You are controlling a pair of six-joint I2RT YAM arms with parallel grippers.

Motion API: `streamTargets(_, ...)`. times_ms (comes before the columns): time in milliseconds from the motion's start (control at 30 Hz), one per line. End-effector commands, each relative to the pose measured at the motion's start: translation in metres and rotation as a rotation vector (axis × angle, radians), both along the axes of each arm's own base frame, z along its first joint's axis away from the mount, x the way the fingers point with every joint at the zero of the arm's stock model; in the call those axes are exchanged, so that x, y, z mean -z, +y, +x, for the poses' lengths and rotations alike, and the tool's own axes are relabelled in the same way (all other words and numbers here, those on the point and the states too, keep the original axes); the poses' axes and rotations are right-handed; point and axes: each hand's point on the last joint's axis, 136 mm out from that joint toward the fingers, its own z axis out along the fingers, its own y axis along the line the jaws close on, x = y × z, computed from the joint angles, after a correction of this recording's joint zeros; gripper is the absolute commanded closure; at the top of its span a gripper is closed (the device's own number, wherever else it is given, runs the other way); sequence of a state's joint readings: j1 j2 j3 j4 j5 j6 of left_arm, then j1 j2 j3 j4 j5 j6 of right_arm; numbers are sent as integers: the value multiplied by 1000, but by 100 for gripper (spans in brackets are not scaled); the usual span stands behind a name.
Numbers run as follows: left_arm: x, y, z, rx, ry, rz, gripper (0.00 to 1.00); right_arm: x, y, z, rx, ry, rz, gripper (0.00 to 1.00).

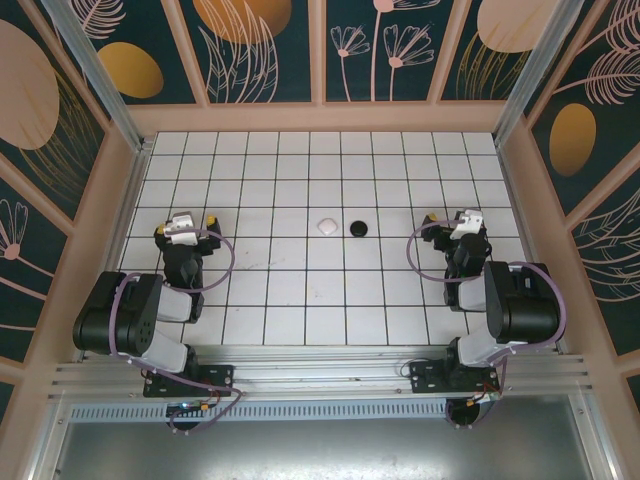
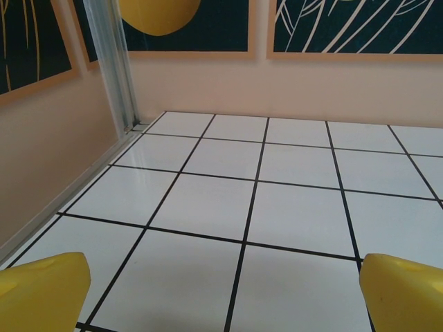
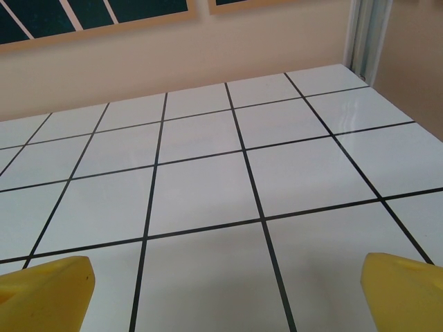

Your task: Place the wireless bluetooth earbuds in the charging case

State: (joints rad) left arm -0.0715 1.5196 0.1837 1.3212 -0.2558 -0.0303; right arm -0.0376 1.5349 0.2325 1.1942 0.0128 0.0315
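Near the middle of the white tiled floor lie two small charging cases side by side, a white rounded case [image 1: 326, 227] on the left and a round black case [image 1: 359, 229] on the right. I cannot make out the earbuds in any view. My left gripper [image 1: 186, 222] is raised at the left, well apart from the cases. It is open, its yellow fingertips [image 2: 45, 290] wide apart over bare tile [image 2: 225, 294]. My right gripper [image 1: 455, 216] sits at the right, also open and empty [image 3: 225, 294], with its yellow fingertips [image 3: 405, 290] spread.
Peach walls with dark floral panels close in the tiled floor [image 1: 320, 160] on three sides. An aluminium post [image 2: 114, 66] stands in the far left corner and another [image 3: 370, 31] in the far right one. The arm bases sit on a metal rail [image 1: 320, 375] at the near edge.
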Motion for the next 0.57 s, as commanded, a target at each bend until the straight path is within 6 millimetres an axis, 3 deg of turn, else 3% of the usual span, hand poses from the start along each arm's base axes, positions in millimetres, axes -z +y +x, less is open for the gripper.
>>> streamTargets(0,-11,0,5,8,-39,-18,1,-12,4,2,-19,-50,-7,1)
streamTargets(533,-11,-1,5,8,-41,-18,1,-12,4,3,-23,-48,-9,1)
